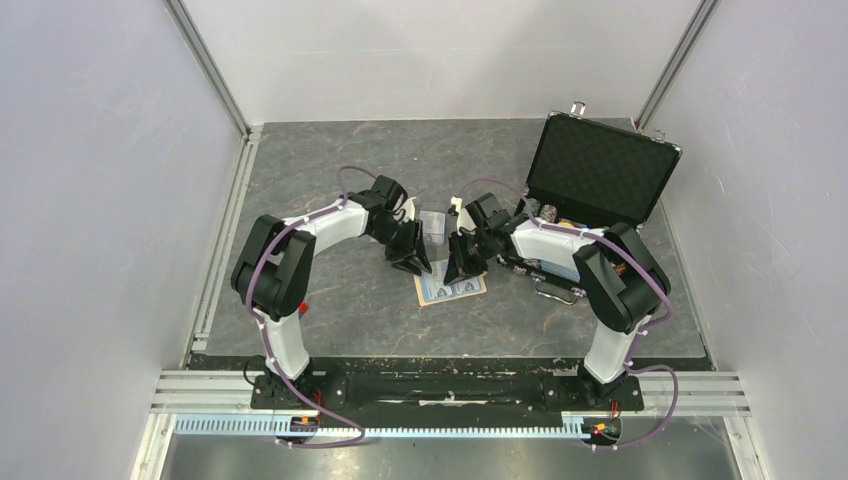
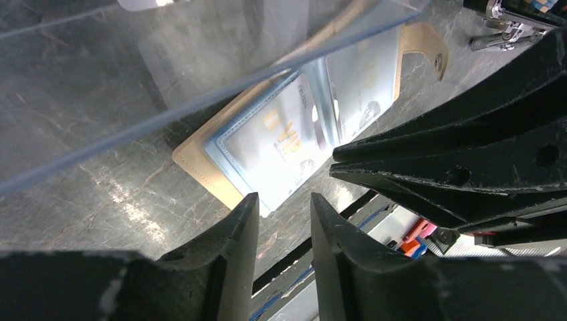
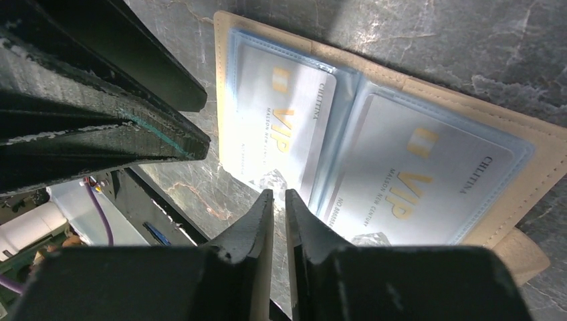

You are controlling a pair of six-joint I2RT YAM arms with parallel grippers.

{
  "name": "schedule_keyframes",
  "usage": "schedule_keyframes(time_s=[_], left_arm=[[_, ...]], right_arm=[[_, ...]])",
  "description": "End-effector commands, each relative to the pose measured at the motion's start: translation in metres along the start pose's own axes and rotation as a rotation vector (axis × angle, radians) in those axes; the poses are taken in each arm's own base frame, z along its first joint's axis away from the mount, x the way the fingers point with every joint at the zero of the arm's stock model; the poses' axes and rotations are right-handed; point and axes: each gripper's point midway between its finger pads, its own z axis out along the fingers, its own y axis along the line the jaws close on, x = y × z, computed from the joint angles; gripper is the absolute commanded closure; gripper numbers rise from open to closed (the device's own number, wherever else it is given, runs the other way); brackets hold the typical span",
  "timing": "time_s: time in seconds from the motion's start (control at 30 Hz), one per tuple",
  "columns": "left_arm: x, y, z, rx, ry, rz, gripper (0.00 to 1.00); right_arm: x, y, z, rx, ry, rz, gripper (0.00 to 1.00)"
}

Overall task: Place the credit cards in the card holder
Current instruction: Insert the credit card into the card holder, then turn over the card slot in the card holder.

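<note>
Card holder: The card holder (image 3: 351,127) is laid open and flat on the tabletop (image 1: 360,320) between the two grippers. Its inner pockets are turned upward so that they can be reached from above, and its snap tab is splayed off one end.
Credit cards: Both credit cards (image 3: 281,127) are seen behind the light blue film, one in each pocket, with the fold between them. Neither is held. Whether each is pushed fully home cannot be told, since the near edges are partly hidden by the fingers.
Left gripper: The left gripper (image 2: 284,200) is hung just above the holder's near edge. Its jaws are parted and nothing is carried, presumably because a card has been let go.
Right gripper: The right gripper (image 3: 279,197) is poised over the fold. Its jaws are drawn almost together, with only a slit left and nothing caught in it. A tip this narrow is judged better suited to nudging a card edge than to grasping.
Clear panel: A clear plastic panel (image 2: 200,73) is seen just behind the holder and is not touched.
Black case: The black case (image 1: 600,170) is stood open beside the right arm and is not involved.
Progress: The task is judged nearly done.
Risk: The holder is light and not pinned down, so it could be slid by any push on a card.
</note>
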Motion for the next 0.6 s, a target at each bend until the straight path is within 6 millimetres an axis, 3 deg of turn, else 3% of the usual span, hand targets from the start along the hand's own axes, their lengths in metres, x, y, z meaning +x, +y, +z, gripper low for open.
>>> schedule_keyframes(time_s=[0.0, 0.17, 0.57], left_arm=[[-0.007, -0.004, 0.007, 0.030, -0.007, -0.053, 0.57], [-0.008, 0.004, 0.012, -0.005, -0.017, -0.074, 0.56], [-0.005, 0.011, 0.020, -0.070, -0.020, -0.087, 0.53]], right_arm=[[-0.010, -0.004, 0.001, 0.021, -0.025, -0.054, 0.89], [-0.007, -0.022, 0.010, 0.078, -0.016, -0.080, 0.96], [0.000, -0.032, 0.015, 0.095, 0.037, -0.098, 1.00]])
